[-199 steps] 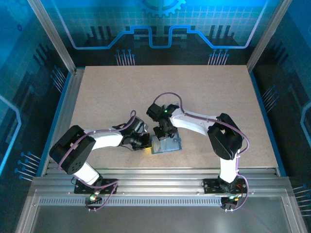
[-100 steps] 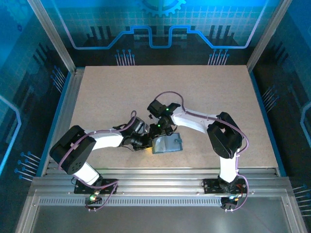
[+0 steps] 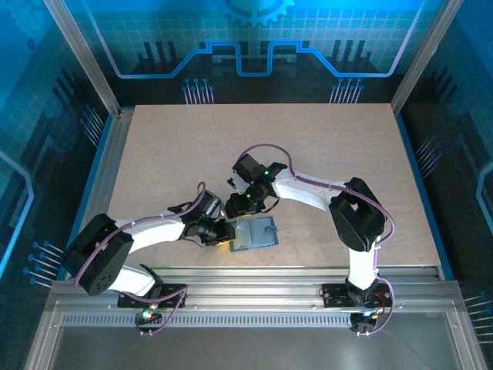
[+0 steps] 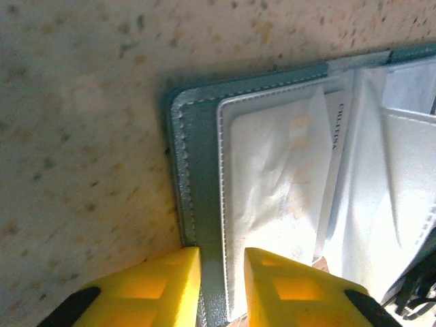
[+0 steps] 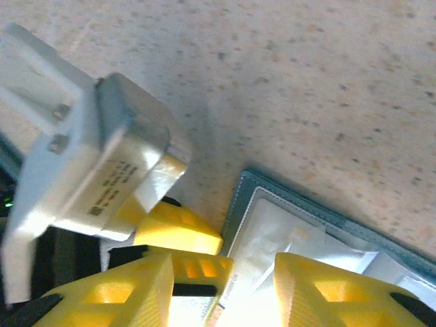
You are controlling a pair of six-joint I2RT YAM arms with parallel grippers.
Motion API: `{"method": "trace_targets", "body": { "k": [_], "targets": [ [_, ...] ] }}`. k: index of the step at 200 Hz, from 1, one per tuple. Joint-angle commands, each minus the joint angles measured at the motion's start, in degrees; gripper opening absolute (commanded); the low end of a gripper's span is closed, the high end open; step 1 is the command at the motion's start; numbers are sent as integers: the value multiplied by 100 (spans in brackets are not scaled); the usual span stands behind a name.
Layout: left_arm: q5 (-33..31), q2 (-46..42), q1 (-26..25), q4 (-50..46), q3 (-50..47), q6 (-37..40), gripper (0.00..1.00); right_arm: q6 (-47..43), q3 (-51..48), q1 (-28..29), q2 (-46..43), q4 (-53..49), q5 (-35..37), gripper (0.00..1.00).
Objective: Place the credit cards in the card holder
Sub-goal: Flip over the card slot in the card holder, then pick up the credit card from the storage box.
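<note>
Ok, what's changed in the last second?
The right gripper pulled off the holder toward the far left and stands open. The left gripper loosened at the holder's left edge as its arm swung outward; the holder slid slightly left. Holder still lies open on the table.

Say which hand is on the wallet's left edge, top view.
The left hand, against the wallet's left edge; the right hand sits at its far corner.

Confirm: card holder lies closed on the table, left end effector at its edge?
Not closed. The left wrist view shows the card holder lying open on the table, clear inner sleeves up, with the left end effector at its edge.
</note>
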Motion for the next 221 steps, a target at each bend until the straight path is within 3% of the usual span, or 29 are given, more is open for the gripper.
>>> {"method": "trace_targets", "body": {
  "k": [1,59,82,103,138,179,221],
  "targets": [
    [-113,-386,113,-634,-160,21,30,-70,214,39,-174,159,-385,45],
    [-89,-1448,416,-1350,-228,45,46,-339,696,-126,-282,-403,41,47],
    [-192,-1625,416,-1656,67,203,56,-466,1036,-347,-435,-1126,1188,47],
    [-281,-1239,416,-1653,367,381,60,-507,1214,-683,-534,-1742,2387,53],
    [-253,-374,383,-1271,667,495,60,-637,1468,-1282,-346,-2313,3369,55],
    [-206,299,312,-1035,907,614,58,-759,1628,-1705,80,-2342,3447,54],
    [-155,581,304,-914,972,645,51,-862,1774,-1888,469,-2157,2938,50]
  ]
}}
